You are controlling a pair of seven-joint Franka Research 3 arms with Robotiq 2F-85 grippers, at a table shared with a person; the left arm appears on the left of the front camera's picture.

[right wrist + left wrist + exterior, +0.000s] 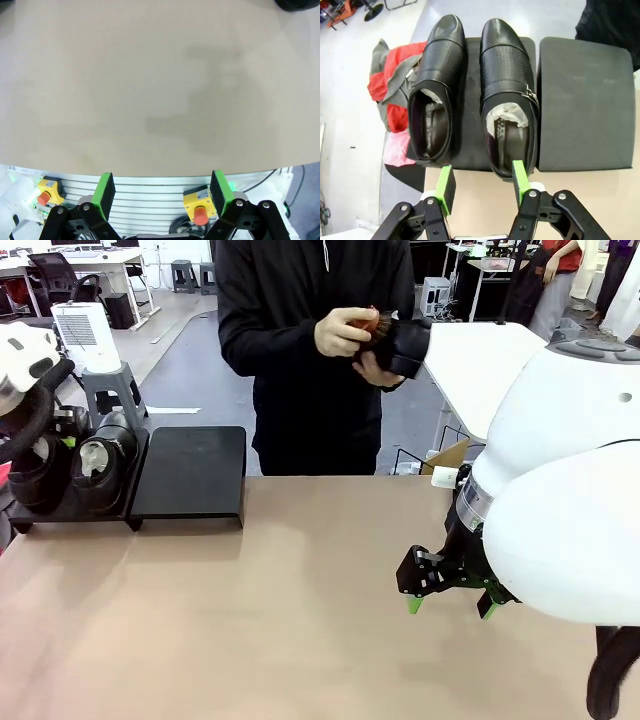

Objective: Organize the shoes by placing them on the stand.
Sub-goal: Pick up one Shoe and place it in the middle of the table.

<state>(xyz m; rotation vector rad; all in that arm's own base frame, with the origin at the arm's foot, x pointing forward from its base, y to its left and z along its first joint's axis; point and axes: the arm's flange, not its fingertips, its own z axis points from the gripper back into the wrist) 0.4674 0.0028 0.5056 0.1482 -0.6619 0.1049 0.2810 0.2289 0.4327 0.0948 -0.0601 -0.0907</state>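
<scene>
A tan table [300,620] lies in front of me. At its far side stands a person [290,360] in a black top. Past its far left corner, a white machine [85,335] with slats sits on a grey stool [112,390]. Past its far right corner are a white table [480,360] and a cardboard box [450,455]. On a black seat off the tan table's left end lies a red and grey cloth [390,85]. Below its near edge I see two yellow boxes [195,196] with red buttons.
</scene>
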